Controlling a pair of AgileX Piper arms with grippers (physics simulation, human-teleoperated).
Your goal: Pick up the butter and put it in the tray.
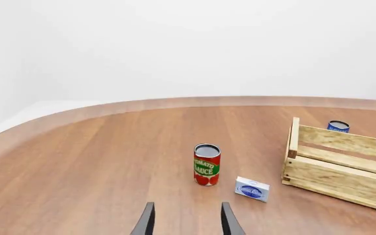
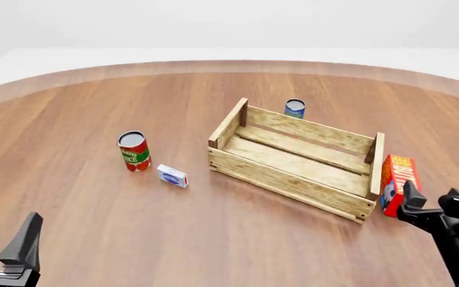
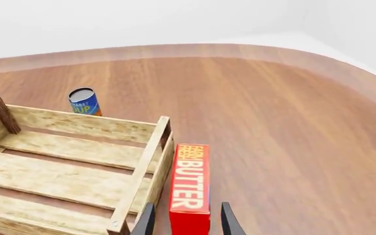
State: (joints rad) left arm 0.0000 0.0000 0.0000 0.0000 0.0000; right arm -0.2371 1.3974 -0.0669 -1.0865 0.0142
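Note:
The butter [image 3: 189, 186] is a red carton with white lettering, lying on the table right against the outside of the tray's [image 3: 77, 183] right end wall. The front view shows the butter [image 2: 397, 179] to the right of the wooden slat tray [image 2: 293, 173]. My right gripper [image 3: 186, 219] is open, its two fingers straddling the carton's near end without touching it. From the front, the right gripper [image 2: 430, 198] hangs just in front and right of the butter. My left gripper [image 2: 2, 234] is open and holds nothing at the near left; the left wrist view shows its gripper [image 1: 186, 221] over bare wood.
A tomato sauce can [image 2: 134, 150] and a small white-blue box [image 2: 172, 176] stand left of the tray. A blue can [image 2: 295, 108] stands behind the tray's far wall. The round table's edge [image 2: 229, 61] curves across the back.

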